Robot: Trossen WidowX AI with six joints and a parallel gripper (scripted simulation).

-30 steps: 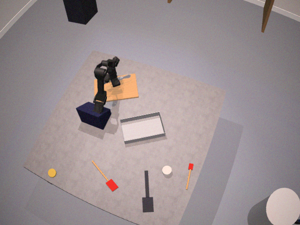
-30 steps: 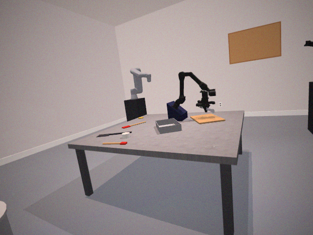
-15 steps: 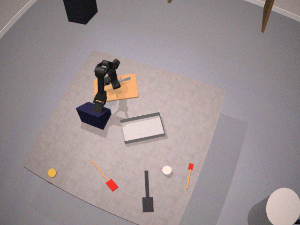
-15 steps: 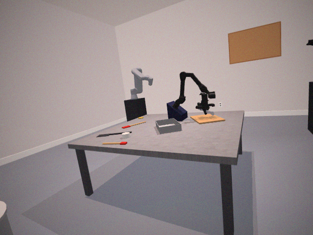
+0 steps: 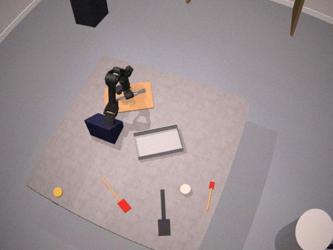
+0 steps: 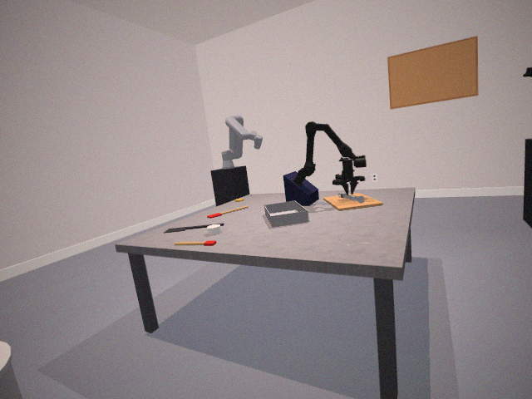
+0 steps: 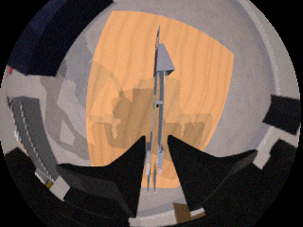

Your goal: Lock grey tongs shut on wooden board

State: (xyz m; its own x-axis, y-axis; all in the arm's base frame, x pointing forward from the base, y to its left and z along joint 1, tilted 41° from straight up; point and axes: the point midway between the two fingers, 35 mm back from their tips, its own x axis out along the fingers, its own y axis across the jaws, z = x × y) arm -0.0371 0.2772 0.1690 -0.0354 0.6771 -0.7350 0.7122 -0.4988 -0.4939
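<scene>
The pincer's (image 7: 157,138) black fingers stand apart at either side of the grey tongs (image 7: 161,90), whose two arms run close together lengthwise over the wooden board (image 7: 199,76). Shadows fall across the board and the grey desk (image 7: 71,113), the desk's edge curving past on the right.

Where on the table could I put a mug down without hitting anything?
Bare patches: right of the tin in the top view, and between the tin and the red-headed spatula. It's crowded at the board, with the tongs under the tool.
</scene>
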